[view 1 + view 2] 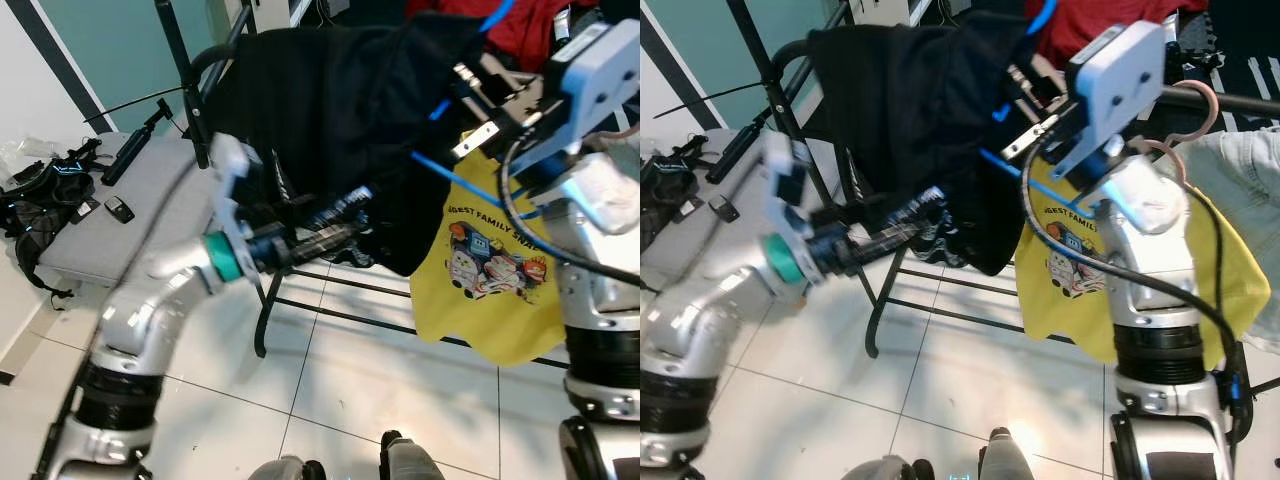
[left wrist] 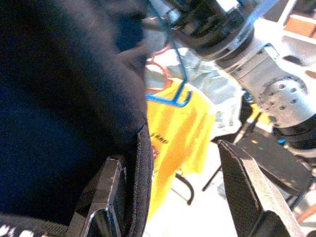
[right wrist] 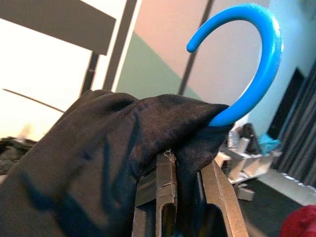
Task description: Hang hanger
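Left gripper (image 1: 345,215), fingers apart, reaches under black garment (image 1: 340,110) while right gripper (image 3: 185,192) clamps blue hanger (image 3: 247,54) neck through fabric near rack rail (image 1: 1230,100), hook not yet hung.

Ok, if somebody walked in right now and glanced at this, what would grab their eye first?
Probably the big black garment on a blue hanger, held up in front of the clothes rack: the right gripper is clamped at its collar just under the hook, while the left gripper reaches into the lower fabric. Next, the bright yellow printed T-shirt hanging on the rack just behind, to the robot's right.
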Tool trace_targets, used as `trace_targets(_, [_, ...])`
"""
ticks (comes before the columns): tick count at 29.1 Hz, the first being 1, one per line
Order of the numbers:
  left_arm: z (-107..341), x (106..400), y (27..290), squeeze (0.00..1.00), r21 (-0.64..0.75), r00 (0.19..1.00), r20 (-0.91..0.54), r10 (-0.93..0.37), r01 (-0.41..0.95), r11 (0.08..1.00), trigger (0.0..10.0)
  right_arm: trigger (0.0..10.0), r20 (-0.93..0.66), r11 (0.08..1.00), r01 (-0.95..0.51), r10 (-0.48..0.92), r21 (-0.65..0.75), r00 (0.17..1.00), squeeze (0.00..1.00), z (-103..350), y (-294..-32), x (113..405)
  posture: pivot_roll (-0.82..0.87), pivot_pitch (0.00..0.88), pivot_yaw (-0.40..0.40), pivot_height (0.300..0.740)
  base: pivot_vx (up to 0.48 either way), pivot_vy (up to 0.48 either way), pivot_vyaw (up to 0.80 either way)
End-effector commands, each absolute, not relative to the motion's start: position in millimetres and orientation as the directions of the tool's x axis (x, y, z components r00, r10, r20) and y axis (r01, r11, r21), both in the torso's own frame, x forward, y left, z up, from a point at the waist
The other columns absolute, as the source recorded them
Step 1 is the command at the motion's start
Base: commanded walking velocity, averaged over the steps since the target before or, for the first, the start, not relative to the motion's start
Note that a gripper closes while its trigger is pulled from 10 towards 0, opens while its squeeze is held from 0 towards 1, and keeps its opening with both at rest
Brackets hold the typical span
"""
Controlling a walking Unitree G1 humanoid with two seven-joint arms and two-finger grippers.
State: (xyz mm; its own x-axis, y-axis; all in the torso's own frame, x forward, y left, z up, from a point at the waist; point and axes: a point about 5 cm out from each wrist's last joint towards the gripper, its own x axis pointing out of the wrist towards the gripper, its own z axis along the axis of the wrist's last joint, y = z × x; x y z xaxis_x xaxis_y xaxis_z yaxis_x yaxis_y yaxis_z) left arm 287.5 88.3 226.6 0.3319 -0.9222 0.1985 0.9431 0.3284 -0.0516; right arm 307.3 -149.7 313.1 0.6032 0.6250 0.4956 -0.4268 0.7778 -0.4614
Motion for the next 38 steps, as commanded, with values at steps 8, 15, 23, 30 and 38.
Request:
trace_targets(8, [247, 284, 94, 1.0, -0.029, 0.309, 0.246, -0.919, 0.95, 0.311, 10.0, 0.0, 0.532, 0.781, -0.422, 0.623, -0.46, 0.573, 0.0, 318, -147, 302, -0.12, 0.083, 0.108, 0.74, 0.0, 0.0, 0.0])
trace_targets(15, [287, 282, 98, 1.0, 0.277, 0.275, 0.238, -0.932, 0.9, 0.336, 10.0, 0.0, 0.47, 0.748, -0.437, 0.658, -0.5, 0.588, 0.0, 303, -145, 301, -0.12, 0.073, 0.106, 0.74, 0.0, 0.0, 0.0])
trace_targets(23, [302, 289, 97, 0.0, 0.599, 0.339, 0.102, -0.935, 0.73, 0.33, 10.0, 0.0, 0.46, 0.735, -0.431, 0.67, -0.524, 0.583, 0.0, 302, -144, 301, -0.12, 0.068, 0.109, 0.74, 0.0, 0.0, 0.0])
trace_targets(30, [292, 295, 105, 0.0, 0.774, 0.403, -0.079, -0.912, 0.601, 0.199, 10.0, 0.0, 0.449, 0.722, -0.427, 0.681, -0.544, 0.579, 0.0, 302, -143, 300, -0.12, 0.068, 0.113, 0.74, 0.0, 0.0, 0.0])
trace_targets(38, [284, 303, 145, 0.0, 0.756, 0.443, -0.273, -0.854, 0.648, 0.094, 10.0, 0.0, 0.419, 0.7, -0.425, 0.697, -0.574, 0.582, 0.0, 302, -148, 299, -0.12, 0.074, 0.121, 0.74, 0.0, 0.0, 0.0])
